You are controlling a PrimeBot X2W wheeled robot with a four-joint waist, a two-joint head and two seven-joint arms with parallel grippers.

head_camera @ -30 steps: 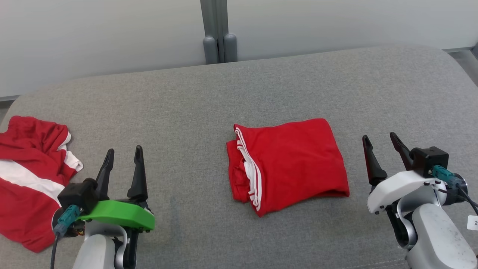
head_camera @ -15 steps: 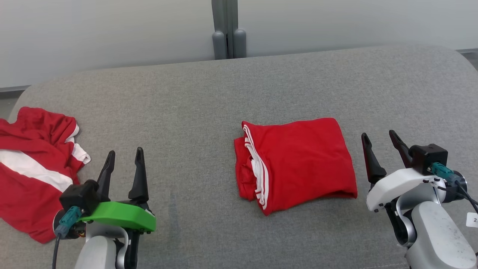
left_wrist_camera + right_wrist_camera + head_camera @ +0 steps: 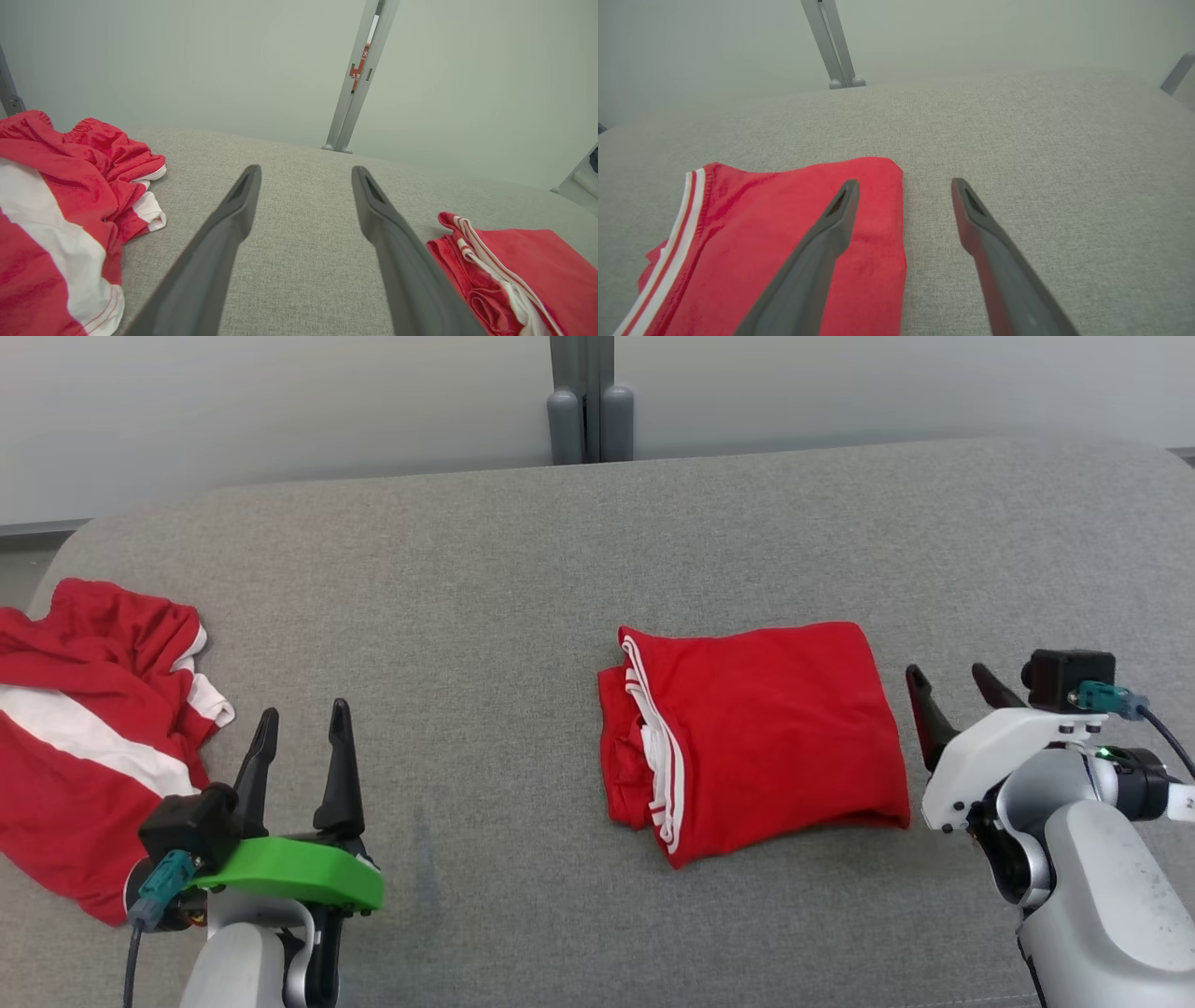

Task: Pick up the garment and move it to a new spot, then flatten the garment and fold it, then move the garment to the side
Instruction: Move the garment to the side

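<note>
**On the grey table, a folded garment ready to go aside**

Near the middle of the table [image 3: 467,597] lies the folded garment [image 3: 756,737], a compact red rectangle with its white-striped edges stacked on its left side. The right gripper [image 3: 947,672] hovers just beside its right edge with fingers [image 3: 822,242] apart and empty. The left gripper [image 3: 304,709] is also spread wide and holds nothing. It sits well apart from the garment, nearer a crumpled garment [image 3: 84,737] at the table's left end.

Folding looks finished, so the move to the side seems to be what remains. To keep the layers together, the right fingers should probably slip low under the closed right fold and pinch every layer. The bundle can then be slid or lifted flat, not dragged by its top sheet.
</note>
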